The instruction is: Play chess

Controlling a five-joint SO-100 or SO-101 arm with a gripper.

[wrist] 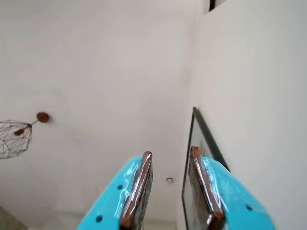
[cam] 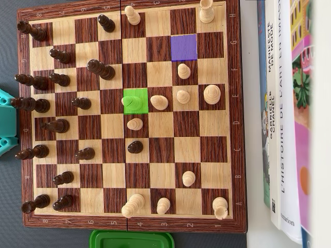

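Fingers (wrist: 144, 182) of the turquoise gripper (wrist: 170, 152), faced with brown pads, stand slightly apart in the wrist view with nothing between them, released and pointing up at a white ceiling. In the overhead view only a turquoise part of the arm (cam: 5, 124) shows at the left edge of the dark grey bench (cam: 10, 235). The wooden chessboard (cam: 235, 103) lies just beside it, and a light wooden bishop (cam: 132, 102) stands on the one green-marked square (cam: 142, 106) near the board's middle. The one purple-marked square (cam: 184, 47) toward the top right corner of the board is empty and looks like the target. The pawn should be light, stiff and smooth, and easy to tip, so a hold low on its neck under the head, taken from straight above, seems safest. Another light piece (cam: 159, 102) on the adjoining square leaves little room for the fingers. About twelve light pieces and fifteen dark pieces stand on the board. One green plastic container (cam: 132, 240) sits at the bench's bottom edge, and at least three books (cam: 284, 129) lie along the right edge.
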